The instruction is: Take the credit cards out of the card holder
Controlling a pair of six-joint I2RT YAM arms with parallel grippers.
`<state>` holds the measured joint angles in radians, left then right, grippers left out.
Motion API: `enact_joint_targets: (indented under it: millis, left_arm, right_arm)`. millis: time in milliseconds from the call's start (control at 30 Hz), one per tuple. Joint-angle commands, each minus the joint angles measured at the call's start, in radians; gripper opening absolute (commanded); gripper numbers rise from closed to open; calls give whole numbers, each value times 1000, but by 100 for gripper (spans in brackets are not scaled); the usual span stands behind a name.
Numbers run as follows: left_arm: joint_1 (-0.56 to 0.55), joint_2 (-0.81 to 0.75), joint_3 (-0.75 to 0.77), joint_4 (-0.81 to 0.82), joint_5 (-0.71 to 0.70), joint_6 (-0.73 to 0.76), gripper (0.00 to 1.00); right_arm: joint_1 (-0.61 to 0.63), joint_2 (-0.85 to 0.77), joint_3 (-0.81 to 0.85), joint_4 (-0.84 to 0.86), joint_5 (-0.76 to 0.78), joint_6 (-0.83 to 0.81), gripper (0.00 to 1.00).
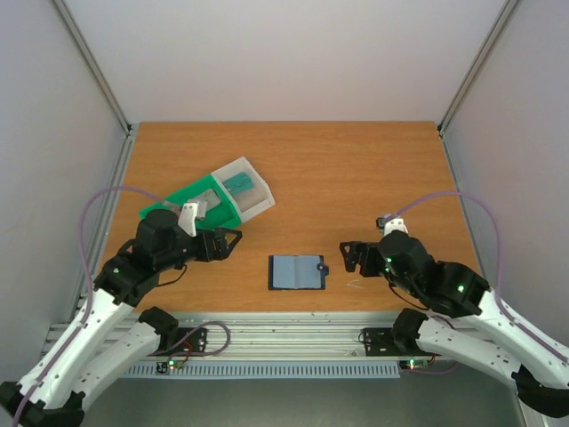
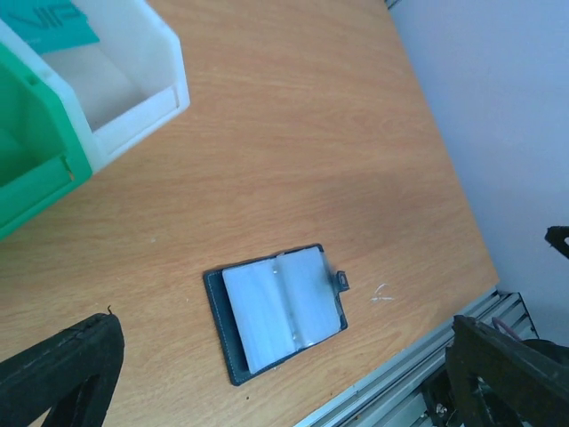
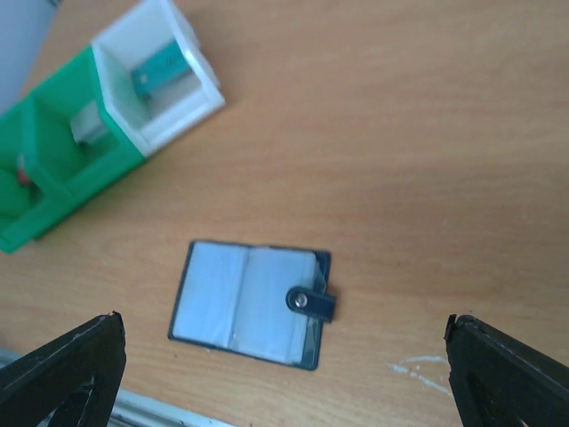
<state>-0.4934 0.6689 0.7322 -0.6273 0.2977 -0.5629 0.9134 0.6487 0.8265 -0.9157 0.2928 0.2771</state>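
Note:
The card holder (image 1: 298, 272) lies open and flat on the table near the front edge, between the two arms. Its pale sleeves (image 2: 283, 310) face up and the tab clasp (image 3: 311, 303) is on its right edge. I cannot tell whether the sleeves hold any cards. One teal credit card (image 1: 240, 184) (image 3: 160, 68) (image 2: 53, 22) lies in the white compartment of the tray. A pale grey card (image 3: 87, 124) sits in a green compartment. My left gripper (image 1: 228, 241) (image 2: 283, 356) is open and empty, left of the holder. My right gripper (image 1: 350, 256) (image 3: 283, 356) is open and empty, to its right.
The green-and-white compartment tray (image 1: 191, 197) (image 2: 133, 116) (image 3: 124, 165) sits at the back left, just beyond the left gripper. The aluminium rail (image 1: 293, 322) runs along the table's near edge. A white scuff (image 3: 418, 369) marks the wood right of the holder.

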Motion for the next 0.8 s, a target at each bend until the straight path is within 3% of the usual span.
enact_joint_targets:
  millis: [0, 233, 767]
  left_arm:
    - [-1, -35, 90, -66, -37, 43, 99]
    - [-2, -67, 197, -159, -127, 32, 99]
    - [-2, -171, 109, 5, -149, -35, 99]
  right_arm:
    - [-2, -34, 92, -71, 106, -42, 98]
    - [-3, -108, 161, -39, 72, -120, 98]
    - [-2, -103, 180, -77, 14, -106, 98]
